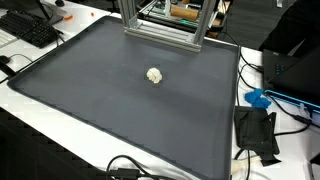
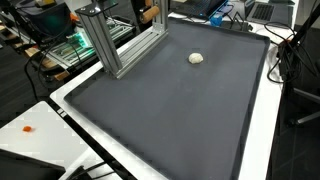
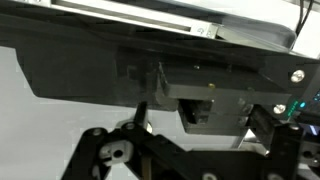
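White ball point(image 1: 154, 75), seemingly far from end effector point(image 3: 200, 128)

A dark mat point(image 1: 100, 110) covered the white table point(image 2: 50, 140). A metal frame point(image 2: 110, 40) stood at the mat's edge. A keyboard point(image 1: 35, 30) and a blue object point(image 1: 257, 98) lay off the mat.

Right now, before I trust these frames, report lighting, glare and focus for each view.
In both exterior views the light is even and soft: the ball throws only a faint shadow on the mat, with no glare and fair focus. The wrist view is dark and blurred by closeness, with a glaring white strip along the top.
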You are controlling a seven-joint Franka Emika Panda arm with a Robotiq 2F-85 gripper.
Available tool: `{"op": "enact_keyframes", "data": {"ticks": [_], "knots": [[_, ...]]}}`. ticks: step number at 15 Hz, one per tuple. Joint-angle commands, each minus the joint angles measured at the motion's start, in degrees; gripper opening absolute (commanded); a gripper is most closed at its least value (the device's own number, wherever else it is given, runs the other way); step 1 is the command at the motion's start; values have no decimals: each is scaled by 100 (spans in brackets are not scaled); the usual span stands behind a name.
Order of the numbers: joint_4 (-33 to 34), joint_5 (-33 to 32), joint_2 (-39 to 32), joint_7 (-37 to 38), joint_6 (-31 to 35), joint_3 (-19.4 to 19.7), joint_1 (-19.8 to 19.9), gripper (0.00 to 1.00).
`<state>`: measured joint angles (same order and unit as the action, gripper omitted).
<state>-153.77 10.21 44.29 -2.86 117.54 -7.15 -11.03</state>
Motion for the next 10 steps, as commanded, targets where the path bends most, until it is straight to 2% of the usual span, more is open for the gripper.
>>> {"op": "enact_keyframes", "data": {"ticks": [1, 10], "knots": [[-60, -134, 9, 108, -122, -30, 30, 100], [217, -417, -173, 293, -540, -193, 81, 100]]}}
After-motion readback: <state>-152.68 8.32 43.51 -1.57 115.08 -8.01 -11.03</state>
